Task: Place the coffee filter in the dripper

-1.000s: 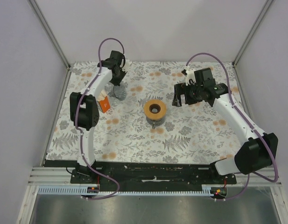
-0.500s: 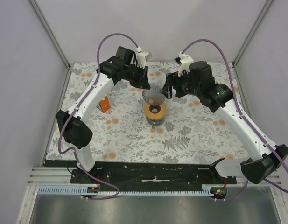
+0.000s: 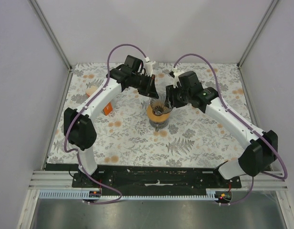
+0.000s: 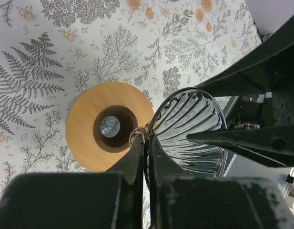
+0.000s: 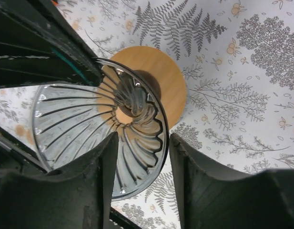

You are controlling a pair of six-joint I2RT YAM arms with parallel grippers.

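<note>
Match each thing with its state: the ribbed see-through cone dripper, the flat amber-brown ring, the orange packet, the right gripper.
Things
1. ribbed see-through cone dripper
2. flat amber-brown ring
3. orange packet
4. right gripper

States
a. lies apart, left of the ring
b. open, fingers either side of the dripper's rim
c. rim pinched by the left gripper
d. lies flat, centre hole showing

Pairs: 1-c, 2-d, 3-a, 4-b

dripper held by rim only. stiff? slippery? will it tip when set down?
Likely stiff: the dripper looks undistorted though the left gripper pinches only its thin rim. Probably slippery and apt to pivot: glossy ribbed wall, one-edge grip. Set down alone it may tip, narrowing to a small end.
</note>
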